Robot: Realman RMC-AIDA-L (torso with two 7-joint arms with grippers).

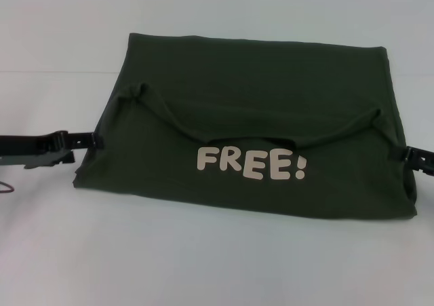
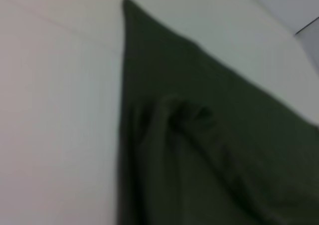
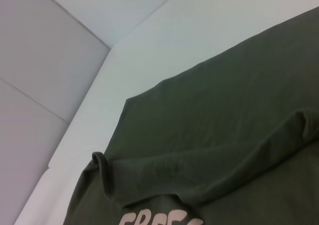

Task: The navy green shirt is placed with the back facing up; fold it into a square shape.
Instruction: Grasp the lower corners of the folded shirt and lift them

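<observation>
I can't tell how the jaws of the left gripper [image 1: 93, 140] stand; in my head view its dark tip sits at the left edge of the navy green shirt [image 1: 251, 116], and I can't make out the fingertips against the fabric or tell whether they touch it. It's the same on the other side: the right gripper [image 1: 405, 154] is at the shirt's right edge, and the rest of that arm is cut off by the frame border, so I can't tell the state of its jaws or whether it touches the cloth either. Neither wrist view shows its own fingers.

The shirt lies on the white table [image 1: 203, 258], folded into a wide rectangle. A rolled fold edge sags in a curve across the middle between the two grippers, and just below it the white "FREE!" lettering [image 1: 251, 163] faces up. In the right wrist view only the tops of those letters show, cut off at the picture's edge. The left wrist view gives me just a dark, bunched stretch of cloth coming to a point against the table.
</observation>
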